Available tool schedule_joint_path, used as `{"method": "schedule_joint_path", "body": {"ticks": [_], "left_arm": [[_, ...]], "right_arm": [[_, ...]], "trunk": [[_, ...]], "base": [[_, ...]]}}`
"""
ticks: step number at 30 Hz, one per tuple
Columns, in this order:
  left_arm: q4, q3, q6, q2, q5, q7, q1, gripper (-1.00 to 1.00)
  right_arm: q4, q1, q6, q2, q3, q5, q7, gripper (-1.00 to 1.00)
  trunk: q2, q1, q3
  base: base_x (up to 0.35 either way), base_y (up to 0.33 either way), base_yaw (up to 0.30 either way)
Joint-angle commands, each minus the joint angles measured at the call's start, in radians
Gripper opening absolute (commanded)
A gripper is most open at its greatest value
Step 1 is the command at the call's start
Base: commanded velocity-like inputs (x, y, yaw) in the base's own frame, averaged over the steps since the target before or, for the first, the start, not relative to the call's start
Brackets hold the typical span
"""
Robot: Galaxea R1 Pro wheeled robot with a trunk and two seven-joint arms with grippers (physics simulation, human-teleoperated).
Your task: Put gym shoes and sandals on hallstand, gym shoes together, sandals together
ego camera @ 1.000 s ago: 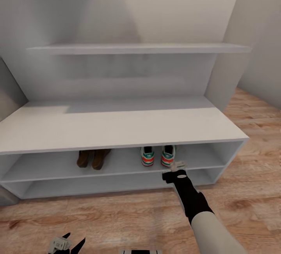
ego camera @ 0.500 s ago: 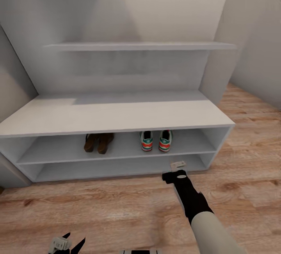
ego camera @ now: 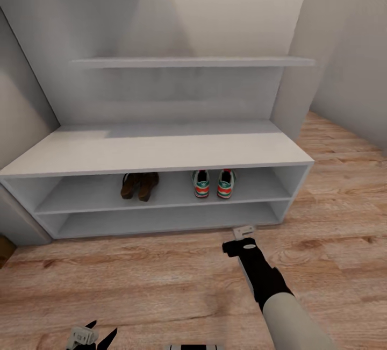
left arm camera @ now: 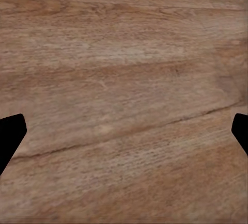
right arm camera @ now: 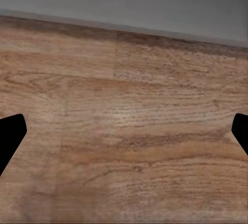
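**Shoes racked; right arm nearest**

Both white green-striped gym shoes (ego camera: 214, 184) and dark brown strappy sandals (ego camera: 139, 186) stand paired on the light-grey hallstand (ego camera: 161, 151) upper shelf, centre frame, heels outward. The right gripper (ego camera: 244, 231), spread wide and empty, sits directly below the sneakers. The left gripper (ego camera: 91, 335), lower left, is likewise open and empty over the wood-plank floor (ego camera: 161, 280).

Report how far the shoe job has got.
Done: the two sandals sit side by side on the upper shelf of the hallstand, and the two gym shoes sit side by side further right on it. In hand: nothing; the right gripper and left gripper are open over floor. Left: seemingly nothing.
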Motion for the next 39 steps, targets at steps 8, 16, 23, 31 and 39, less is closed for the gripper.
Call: {"method": "schedule_joint_path", "body": {"ticks": [8,16,23,31,39], "left_arm": [[0.001,0.003,0.001,0.001,0.004,-0.008,-0.001,1.00],[0.001,0.004,0.001,0.003,0.004,-0.007,-0.001,1.00],[0.002,0.005,0.001,0.003,0.004,-0.007,-0.001,1.00],[0.002,0.004,0.002,0.001,0.004,-0.007,-0.001,1.00],[0.003,0.006,0.002,0.004,0.005,-0.006,-0.001,1.00]], "right_arm": [[0.162,0.001,-0.159,-0.008,-0.003,0.006,-0.001,1.00],[0.398,0.001,-0.404,-0.081,-0.002,0.005,-0.001,1.00],[0.526,0.002,-0.532,-0.125,-0.002,0.004,0.002,1.00],[0.615,0.016,-0.686,-0.172,-0.002,0.004,-0.001,1.00],[0.624,0.121,-0.820,-0.219,-0.003,-0.007,-0.002,1.00]], "trunk": [[0.000,0.000,-0.001],[0.000,0.000,-0.001],[0.000,0.000,-0.001],[0.000,-0.001,0.003],[0.002,-0.004,0.034]], "base": [[-0.010,0.000,0.000],[0.000,0.000,0.000],[0.000,0.000,0.000],[0.000,0.000,0.000],[0.000,0.000,0.000]]}}
